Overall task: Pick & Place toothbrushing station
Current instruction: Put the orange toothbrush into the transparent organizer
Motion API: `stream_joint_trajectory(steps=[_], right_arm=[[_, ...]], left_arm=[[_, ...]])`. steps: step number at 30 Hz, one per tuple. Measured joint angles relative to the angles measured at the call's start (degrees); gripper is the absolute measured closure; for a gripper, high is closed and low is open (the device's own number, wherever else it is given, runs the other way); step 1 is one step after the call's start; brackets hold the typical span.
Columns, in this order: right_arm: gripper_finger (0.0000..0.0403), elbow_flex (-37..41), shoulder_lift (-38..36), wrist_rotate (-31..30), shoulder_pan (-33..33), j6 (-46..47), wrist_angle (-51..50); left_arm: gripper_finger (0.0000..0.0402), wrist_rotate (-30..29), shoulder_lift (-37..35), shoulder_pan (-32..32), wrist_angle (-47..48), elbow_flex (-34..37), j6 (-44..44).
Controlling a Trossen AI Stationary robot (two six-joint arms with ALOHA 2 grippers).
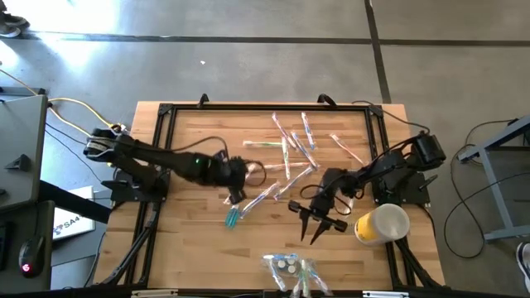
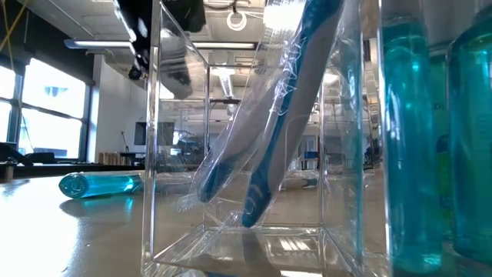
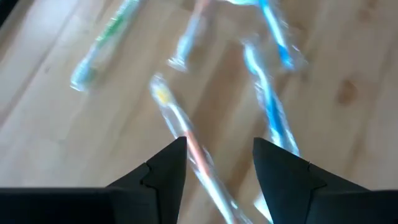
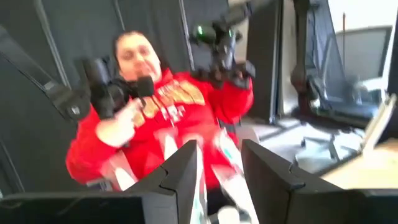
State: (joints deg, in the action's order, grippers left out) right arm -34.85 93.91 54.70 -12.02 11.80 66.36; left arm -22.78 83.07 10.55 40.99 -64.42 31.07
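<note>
Several toothbrushes in clear wrappers lie loose on the wooden table. My left gripper hangs over the table's middle, pointing steeply down. It is open, its fingers standing above a pink-handled wrapped toothbrush that lies on the wood. My right gripper is at the right, lifted and pointing level, part open and empty. A clear box at the near edge has blue toothbrushes leaning inside it. My right gripper holds nothing between its two fingers. The fingers point level.
A yellow-and-white cup stands upright just right of my right gripper. A teal tube lies below my left gripper and shows in the low view. Teal bottles stand right of the clear box. A person in red sits beyond the table.
</note>
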Motion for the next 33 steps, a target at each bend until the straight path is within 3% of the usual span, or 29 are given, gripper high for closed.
stream_joint_trajectory(steps=[6,13,24,33], right_arm=[[0.0284,0.04,0.00,-4.76,-3.36,-11.49,-7.83],[0.0284,0.04,-0.02,-12.48,-4.92,-12.08,-7.94],[0.0284,0.00,-0.02,-12.79,-4.91,-11.69,-10.08],[0.0284,0.00,-0.02,-12.81,-4.97,-10.29,-10.95]], left_arm=[[0.0224,0.10,0.45,-3.69,-0.38,0.00,-6.31],[0.0224,-0.05,3.99,-5.12,-2.92,2.30,-9.38],[0.0224,3.08,6.75,-7.44,-22.96,14.65,-5.89],[0.0224,6.42,6.71,-8.05,-30.93,19.40,-3.20]])
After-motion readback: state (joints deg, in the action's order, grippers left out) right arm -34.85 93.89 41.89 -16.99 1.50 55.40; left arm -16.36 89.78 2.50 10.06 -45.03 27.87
